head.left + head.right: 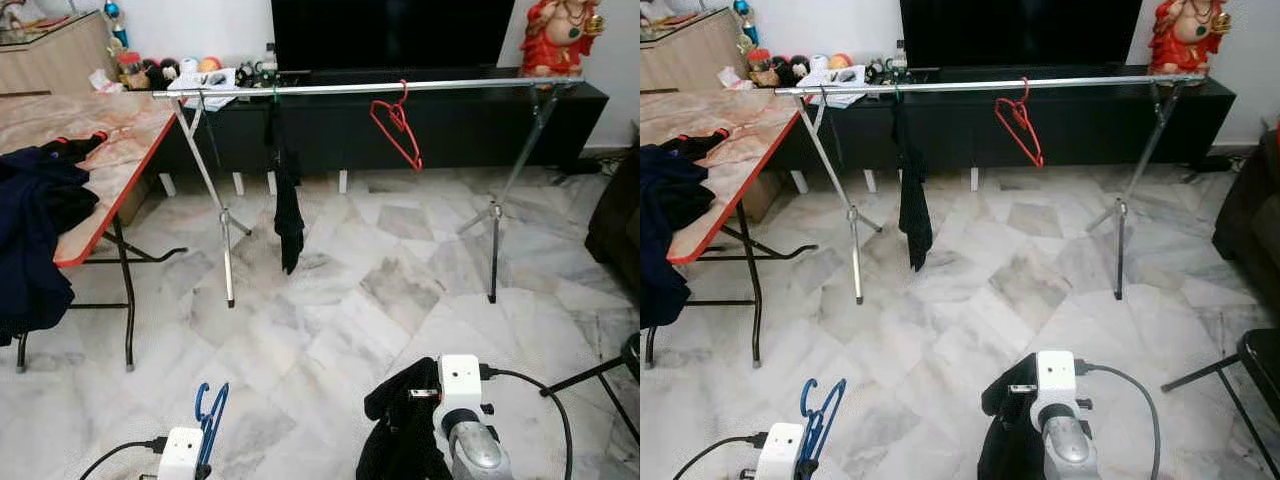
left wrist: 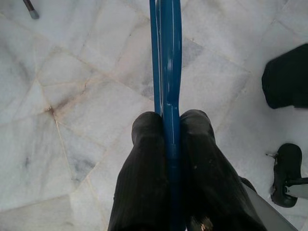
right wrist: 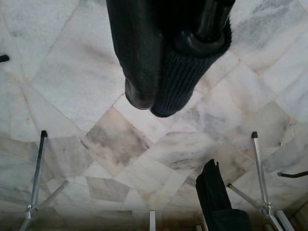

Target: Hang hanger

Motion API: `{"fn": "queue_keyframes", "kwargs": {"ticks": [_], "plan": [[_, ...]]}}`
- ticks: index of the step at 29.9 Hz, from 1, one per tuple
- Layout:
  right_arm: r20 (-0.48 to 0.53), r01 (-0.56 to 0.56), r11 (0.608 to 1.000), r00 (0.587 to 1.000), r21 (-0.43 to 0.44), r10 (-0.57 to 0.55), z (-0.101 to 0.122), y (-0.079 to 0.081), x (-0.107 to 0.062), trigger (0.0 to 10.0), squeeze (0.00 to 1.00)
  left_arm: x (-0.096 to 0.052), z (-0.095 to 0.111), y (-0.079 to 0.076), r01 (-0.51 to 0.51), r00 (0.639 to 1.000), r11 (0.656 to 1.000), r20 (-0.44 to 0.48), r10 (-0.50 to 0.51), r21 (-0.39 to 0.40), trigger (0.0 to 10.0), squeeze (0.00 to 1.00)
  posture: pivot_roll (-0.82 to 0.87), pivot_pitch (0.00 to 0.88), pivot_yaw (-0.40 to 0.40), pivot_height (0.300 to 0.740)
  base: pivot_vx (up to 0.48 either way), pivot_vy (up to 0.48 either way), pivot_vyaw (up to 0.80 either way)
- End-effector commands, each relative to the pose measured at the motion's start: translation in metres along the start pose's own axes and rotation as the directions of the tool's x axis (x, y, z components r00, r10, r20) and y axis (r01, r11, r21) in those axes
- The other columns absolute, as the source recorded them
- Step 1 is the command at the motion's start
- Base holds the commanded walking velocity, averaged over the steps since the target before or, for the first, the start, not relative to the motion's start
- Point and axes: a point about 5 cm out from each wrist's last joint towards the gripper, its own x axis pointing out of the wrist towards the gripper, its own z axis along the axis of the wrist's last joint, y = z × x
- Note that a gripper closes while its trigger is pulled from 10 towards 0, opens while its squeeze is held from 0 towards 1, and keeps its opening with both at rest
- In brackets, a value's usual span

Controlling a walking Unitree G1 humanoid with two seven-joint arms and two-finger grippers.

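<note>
The left gripper (image 2: pixel 171 139) is clenched on a blue hanger (image 2: pixel 166 57): in the left wrist view the two black fingers (image 2: pixel 144 159) press against either side of its thin frame, which runs straight out past the tips over the marble floor (image 1: pixel 330 330). From the head camera the hanger stands nearly upright above the left wrist, its hook uppermost, low in the scene and near the robot's body.

The right gripper (image 3: pixel 163 72) grips a dark knitted garment (image 1: pixel 400 420). In the right wrist view the cloth is wrapped around one finger and bunches between the two, and the rest droops beside the right forearm, which is also held low and close to the body.

Ahead, well apart from both grippers, a clothes rail (image 1: pixel 370 88) spans two tripod stands. A red hanger (image 1: pixel 398 125) hangs near the middle of the rail and a black garment (image 1: pixel 288 215) hangs nearer its left end. A folding table (image 1: pixel 110 150) with dark clothes heaped on its near edge stands to the left of the rail.

As I judge it, the task is barely begun: the blue hanger is in hand but not yet hooked on. What is left is to put the hanger into the dark garment in the right gripper, close the gap to the rail, lift the left arm and hook the hanger over the bar, probably on the free stretch between the black garment and the red hanger.
</note>
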Motion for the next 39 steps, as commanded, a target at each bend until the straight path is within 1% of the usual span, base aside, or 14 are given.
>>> {"fn": "queue_keyframes", "kwargs": {"ticks": [1,3,4,6,9,14,18,19,20,22,23,27,35,39], "plan": [[0.032,-0.003,1.000,0.999,0.003,0.003,0.008,0.002,0.002,10.0,0.00,-0.002,-0.005,0.004,-0.012,1.000,1.000,-0.016,0.012,0.002,10.0,0.00,0.03,0.021,0.044,0.740,0.000,0.000,0.00],[0.033,-0.003,1.000,0.999,0.003,0.003,0.008,0.001,0.002,10.0,0.00,-0.001,-0.005,0.004,-0.011,1.000,1.000,-0.017,0.012,0.012,10.0,0.00,0.03,0.022,0.043,0.740,0.000,0.000,0.00],[0.071,0.012,0.998,0.997,-0.055,-0.008,0.041,-0.003,0.019,10.0,0.00,0.003,0.066,0.011,0.175,0.964,0.954,0.154,-0.216,0.244,10.0,0.00,0.06,0.008,0.042,0.740,0.000,0.000,0.00],[0.131,0.055,0.989,0.991,-0.134,-0.038,0.092,-0.009,0.037,10.0,0.00,-0.017,0.154,-0.002,0.270,0.836,0.728,0.221,-0.502,0.631,10.0,0.00,0.05,0.004,0.043,0.740,0.000,0.000,0.00],[0.122,0.058,0.989,0.992,-0.135,-0.041,0.088,-0.010,0.036,10.0,0.00,-0.012,0.153,-0.004,0.161,0.859,0.788,0.309,-0.408,0.594,10.0,0.00,0.05,0.001,0.043,0.740,0.000,0.000,0.00],[0.102,0.071,0.988,0.993,-0.134,-0.057,0.082,-0.014,0.035,10.0,0.00,-0.012,0.147,-0.009,0.174,0.862,0.789,0.295,-0.411,0.589,10.0,0.00,0.05,0.000,0.041,0.740,0.000,0.000,0.00],[0.083,0.093,0.986,0.993,-0.141,-0.082,0.086,-0.018,0.038,10.0,0.00,-0.024,0.137,-0.013,0.353,0.829,0.667,0.112,-0.548,0.656,10.0,0.00,0.04,0.000,0.041,0.740,0.000,0.000,0.00],[0.090,0.091,0.984,0.993,-0.152,-0.078,0.093,-0.018,0.040,10.0,0.00,-0.030,0.135,-0.010,0.427,0.804,0.597,0.017,-0.594,0.679,10.0,0.00,0.05,0.000,0.040,0.740,0.000,0.000,0.00],[0.090,0.091,0.984,0.993,-0.152,-0.078,0.093,-0.018,0.040,10.0,0.00,-0.030,0.135,-0.010,0.427,0.804,0.597,0.017,-0.594,0.679,10.0,0.00,0.05,0.000,0.040,0.740,0.000,0.000,0.00],[0.106,0.086,0.985,0.992,-0.152,-0.070,0.102,-0.016,0.041,10.0,0.00,-0.038,0.137,-0.008,0.501,0.760,0.524,-0.062,-0.646,0.688,10.0,0.00,0.05,0.000,0.039,0.740,0.000,0.000,0.00],[0.106,0.086,0.985,0.992,-0.152,-0.070,0.102,-0.016,0.041,10.0,0.00,-0.038,0.137,-0.008,0.501,0.760,0.524,-0.062,-0.646,0.688,10.0,0.00,0.05,0.000,0.039,0.740,0.000,0.000,0.00],[0.115,0.057,0.985,0.993,-0.160,-0.038,0.113,-0.007,0.045,10.0,0.00,-0.065,0.158,-0.020,0.647,0.594,0.375,-0.130,-0.794,0.664,10.0,0.00,0.06,0.000,0.030,0.740,0.000,0.000,0.00],[0.116,0.034,0.987,0.993,-0.155,-0.016,0.125,0.001,0.049,10.0,0.00,-0.088,0.172,-0.038,0.702,0.461,0.234,-0.178,-0.870,0.673,10.0,0.00,0.06,0.002,0.024,0.740,0.000,0.000,0.00],[0.119,0.032,0.988,0.993,-0.154,-0.013,0.128,0.002,0.049,10.0,0.00,-0.087,0.178,-0.043,0.666,0.497,0.273,-0.139,-0.857,0.694,10.0,0.00,0.06,0.004,0.025,0.740,0.000,0.000,0.00]]}}
